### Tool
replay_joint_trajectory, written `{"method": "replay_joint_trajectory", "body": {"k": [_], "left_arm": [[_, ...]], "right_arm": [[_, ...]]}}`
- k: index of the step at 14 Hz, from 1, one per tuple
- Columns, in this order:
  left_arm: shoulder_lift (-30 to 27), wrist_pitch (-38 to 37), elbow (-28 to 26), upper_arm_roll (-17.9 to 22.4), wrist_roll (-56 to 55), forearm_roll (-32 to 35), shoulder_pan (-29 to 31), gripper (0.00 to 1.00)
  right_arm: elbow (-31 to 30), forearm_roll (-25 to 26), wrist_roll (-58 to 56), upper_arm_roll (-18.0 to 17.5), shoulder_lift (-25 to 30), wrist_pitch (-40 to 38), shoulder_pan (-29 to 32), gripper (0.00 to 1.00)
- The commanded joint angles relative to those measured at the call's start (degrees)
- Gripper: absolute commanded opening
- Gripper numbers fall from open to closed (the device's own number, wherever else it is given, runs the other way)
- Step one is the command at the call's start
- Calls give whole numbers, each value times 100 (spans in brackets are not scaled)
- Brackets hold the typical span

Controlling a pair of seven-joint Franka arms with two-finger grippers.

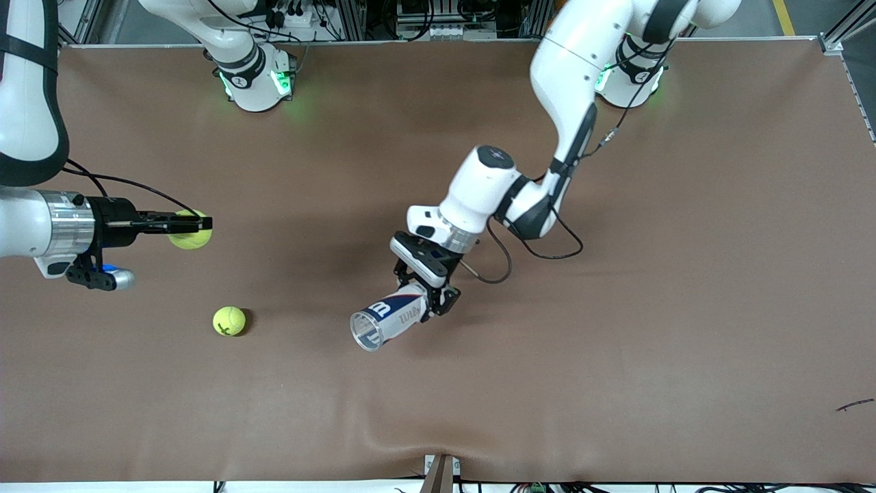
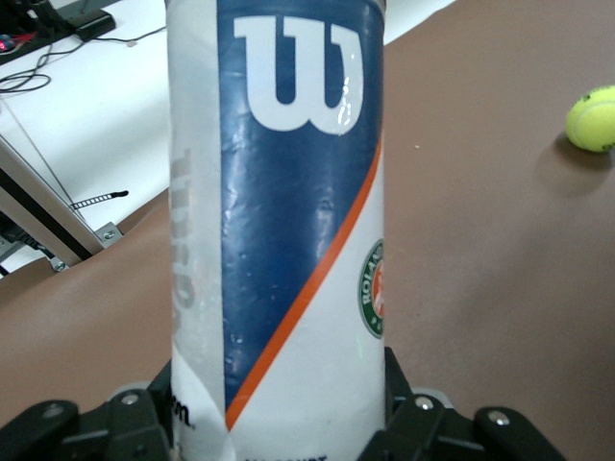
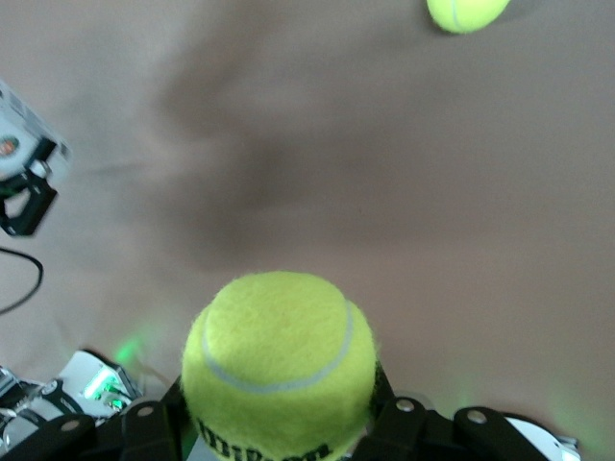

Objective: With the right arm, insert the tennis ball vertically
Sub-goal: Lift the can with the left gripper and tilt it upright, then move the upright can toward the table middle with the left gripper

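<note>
Both pincers grip: right pincer (image 1: 195,223) holds a tennis ball (image 1: 191,231) aloft over the worktop (image 1: 616,342), left pincer (image 1: 428,287) holds the tilted can (image 1: 388,317); next, I judge, carry the ball over its open mouth.

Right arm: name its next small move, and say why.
Probably carry the held ball toward the can. The right gripper is shut on it over bare table, well short of the can, which the left gripper holds tilted, its open mouth toward the right arm's side. Another ball lies loose.
</note>
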State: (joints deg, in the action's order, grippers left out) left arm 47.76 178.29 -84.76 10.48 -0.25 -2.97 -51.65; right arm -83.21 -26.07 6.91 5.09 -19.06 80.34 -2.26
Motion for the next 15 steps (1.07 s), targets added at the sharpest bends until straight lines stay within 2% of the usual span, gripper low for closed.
{"method": "replay_joint_trajectory", "body": {"k": [1,6,10,13,15], "left_arm": [[181,31,127,620,-737,-125,-591,78],[514,40,118,2034,-2249,-134,-1838,77],[909,5,92,2861,-3277,-125,-2568,77],[1331,-13,74,3634,-4279,-125,-3218,77],[1569,-13,56,3951,-4702,-125,-3509,77]], "right_arm": [[-46,-310,153,27,25,227,50,0],[-46,-399,416,27,-89,947,50,0],[-46,-890,425,44,-239,1351,103,0],[-63,-900,425,44,-239,1774,33,0],[-63,-900,652,36,-248,1914,-11,0]]}}
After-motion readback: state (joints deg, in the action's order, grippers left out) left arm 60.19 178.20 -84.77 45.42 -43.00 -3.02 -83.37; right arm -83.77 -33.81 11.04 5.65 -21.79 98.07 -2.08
